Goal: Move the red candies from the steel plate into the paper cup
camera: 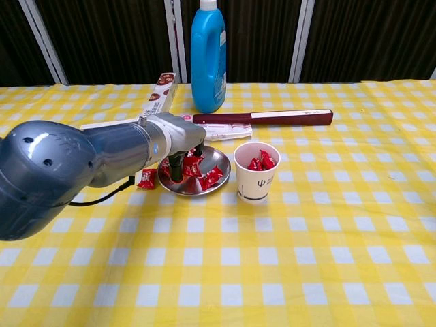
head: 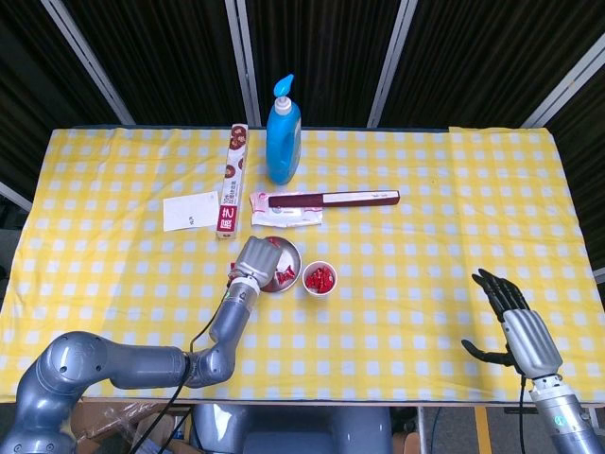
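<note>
The steel plate (head: 293, 252) (camera: 227, 161) holds several red candies (camera: 211, 177) at mid-table. My left hand (head: 255, 259) (camera: 178, 144) reaches down over its left half, and its dark fingers (camera: 176, 167) pinch a red candy (camera: 193, 165) on the plate. The paper cup (head: 319, 279) (camera: 256, 176) stands right of the plate, with a few red candies inside. One loose red candy (camera: 146, 179) (head: 233, 271) lies on the cloth left of the plate. My right hand (head: 515, 320) hovers open at the near right edge, far from everything, and shows only in the head view.
A blue pump bottle (head: 283, 132) (camera: 208, 54) stands behind the plate. A long dark red box (head: 331, 199) (camera: 272, 117) lies on a white packet (head: 284, 214). A narrow snack box (head: 233, 180) and a white card (head: 189, 210) lie at the back left.
</note>
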`<action>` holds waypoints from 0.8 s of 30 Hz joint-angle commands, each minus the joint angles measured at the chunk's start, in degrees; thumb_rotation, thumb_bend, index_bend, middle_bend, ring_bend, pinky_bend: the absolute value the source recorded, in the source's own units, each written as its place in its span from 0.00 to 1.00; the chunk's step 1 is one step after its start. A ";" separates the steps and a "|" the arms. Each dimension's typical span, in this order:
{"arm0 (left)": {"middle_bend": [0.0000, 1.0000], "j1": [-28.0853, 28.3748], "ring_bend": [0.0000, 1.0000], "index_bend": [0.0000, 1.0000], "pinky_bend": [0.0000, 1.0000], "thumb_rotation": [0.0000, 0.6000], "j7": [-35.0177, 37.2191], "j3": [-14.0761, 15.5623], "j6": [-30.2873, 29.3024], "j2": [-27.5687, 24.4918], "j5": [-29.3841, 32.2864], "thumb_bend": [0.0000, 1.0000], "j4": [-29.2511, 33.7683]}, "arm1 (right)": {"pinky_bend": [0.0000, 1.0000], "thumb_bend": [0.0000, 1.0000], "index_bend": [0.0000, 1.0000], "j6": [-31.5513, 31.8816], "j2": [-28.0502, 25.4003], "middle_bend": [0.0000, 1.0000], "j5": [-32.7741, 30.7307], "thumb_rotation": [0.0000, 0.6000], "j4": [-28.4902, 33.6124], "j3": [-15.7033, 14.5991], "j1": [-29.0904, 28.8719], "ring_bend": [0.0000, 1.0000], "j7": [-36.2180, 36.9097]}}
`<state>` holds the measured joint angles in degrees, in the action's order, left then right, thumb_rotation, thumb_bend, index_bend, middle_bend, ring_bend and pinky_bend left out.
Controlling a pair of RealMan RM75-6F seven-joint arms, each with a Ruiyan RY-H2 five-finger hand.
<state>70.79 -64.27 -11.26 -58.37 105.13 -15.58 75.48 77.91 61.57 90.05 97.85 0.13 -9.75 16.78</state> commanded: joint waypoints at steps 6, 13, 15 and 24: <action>0.76 -0.75 0.88 0.49 0.97 1.00 0.77 -0.87 -2.04 -2.81 -1.02 0.44 3.36 | 0.00 0.28 0.00 0.06 0.03 0.00 0.01 1.00 0.02 -0.01 0.04 0.00 -0.09; 0.76 -1.47 0.88 0.49 0.97 1.00 1.19 -1.61 -4.24 -6.70 -1.93 0.44 8.29 | 0.00 0.28 0.00 0.08 0.12 0.00 0.00 1.00 0.00 0.01 0.05 0.00 -0.27; 0.76 -1.46 0.88 0.49 0.97 1.00 1.25 -1.97 -4.78 -7.73 -2.28 0.44 9.69 | 0.00 0.28 0.00 0.09 0.14 0.00 -0.01 1.00 0.01 0.03 0.05 0.00 -0.32; 0.76 0.62 0.88 0.48 0.97 1.00 1.41 -5.24 -5.53 -9.18 -2.41 0.44 13.07 | 0.00 0.28 0.00 0.07 0.22 0.00 -0.13 1.00 0.06 0.09 0.03 0.00 -0.47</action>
<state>71.06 -62.85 -16.13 -63.87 95.88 -18.00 88.32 77.98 61.79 89.93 97.91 0.22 -9.72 16.32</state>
